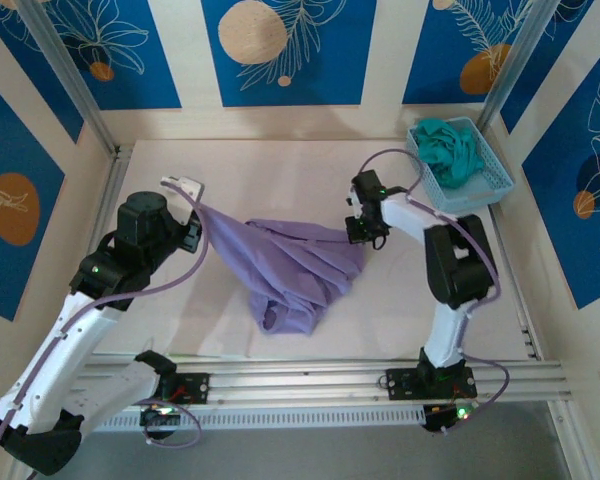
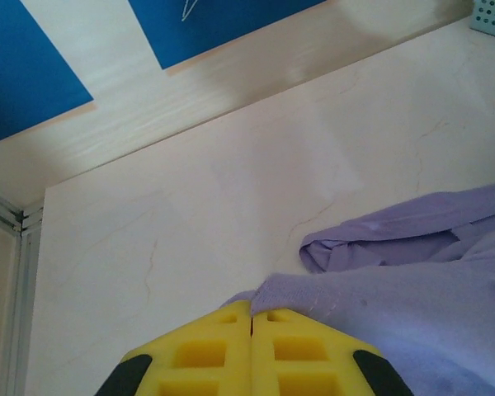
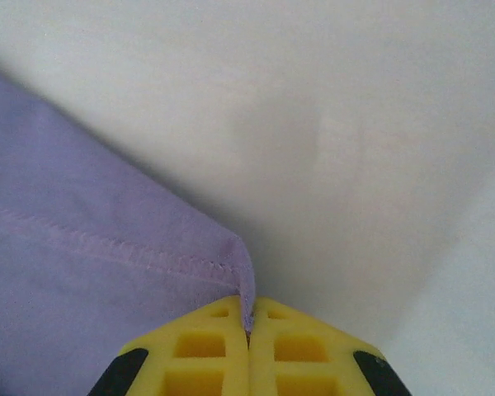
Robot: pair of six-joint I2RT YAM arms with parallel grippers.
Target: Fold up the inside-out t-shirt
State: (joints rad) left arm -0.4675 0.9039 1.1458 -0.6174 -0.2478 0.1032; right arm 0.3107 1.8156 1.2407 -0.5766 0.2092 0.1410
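**Both arms pinching the lavender shirt, spreading step in hand**

I had the left gripper closed tight on one edge of the inside-out t-shirt towards the tabletop's left side. The right gripper was pinched on a stitched hem corner just right of the middle. The cloth ran stretched between the two grips and sagged in a bunch toward the near edge. I judged this was spreading, with no fold made yet. The next move called for drawing the grips apart and laying the shirt flat, well clear of the blue basket holding the teal garment at the far right corner.
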